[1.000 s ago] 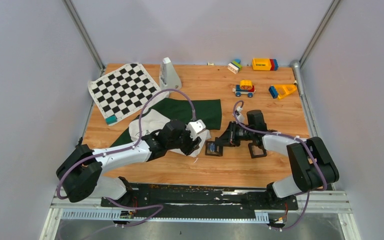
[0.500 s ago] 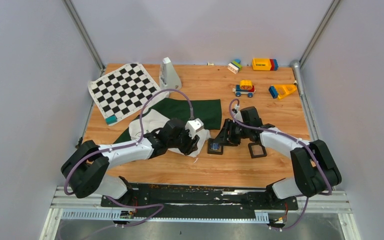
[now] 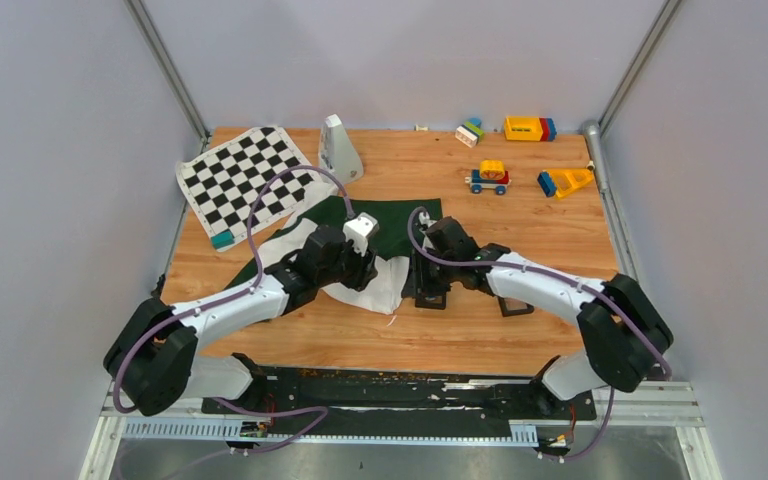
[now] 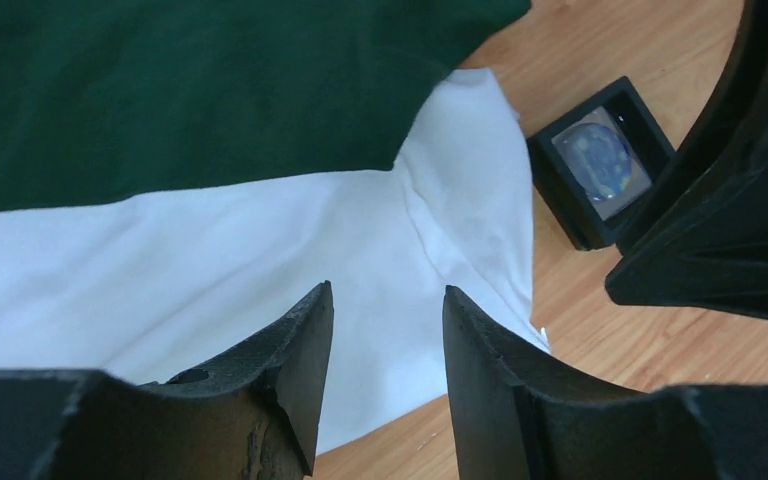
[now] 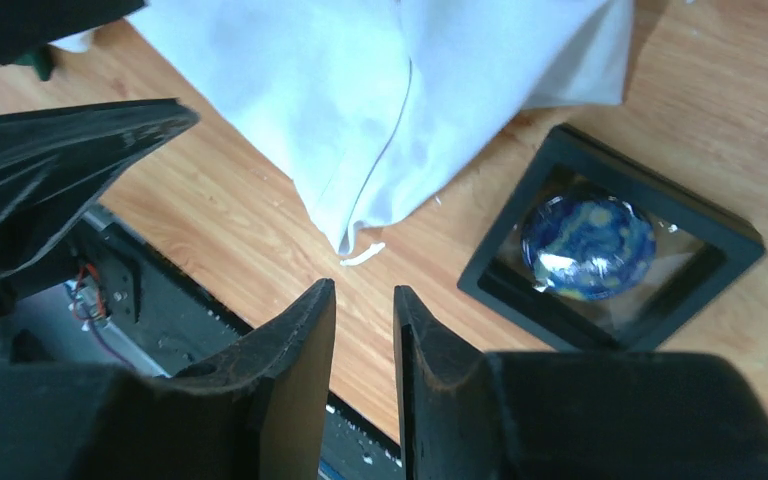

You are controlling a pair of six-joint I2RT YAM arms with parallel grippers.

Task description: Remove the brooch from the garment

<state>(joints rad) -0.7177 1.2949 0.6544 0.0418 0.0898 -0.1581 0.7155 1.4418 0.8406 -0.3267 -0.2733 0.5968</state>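
Tabletop (image 3: 560,230) is bearing the garment (image 4: 260,250), brooch (image 5: 588,246) seemingly already off (lying in the tray (image 5: 545,310)), left gripper (image 4: 387,300) and right gripper (image 5: 364,295) hanging parted, empty.

1. No writing, label, brand, number or sign can be read in any view.
2. The shirt (image 4: 260,240) shows only plain white and dark green cloth in the wrist views. From above it is too small to make out any print.
3. The black square tray (image 5: 500,262) holds a round blue-and-yellow swirled picture with no letters on it.
4. The chequered mat (image 3: 245,180) carries only black and white squares.
5. The toys (image 3: 528,128) at the far edge of the desk (image 3: 560,230) are too small for any marking to be read.
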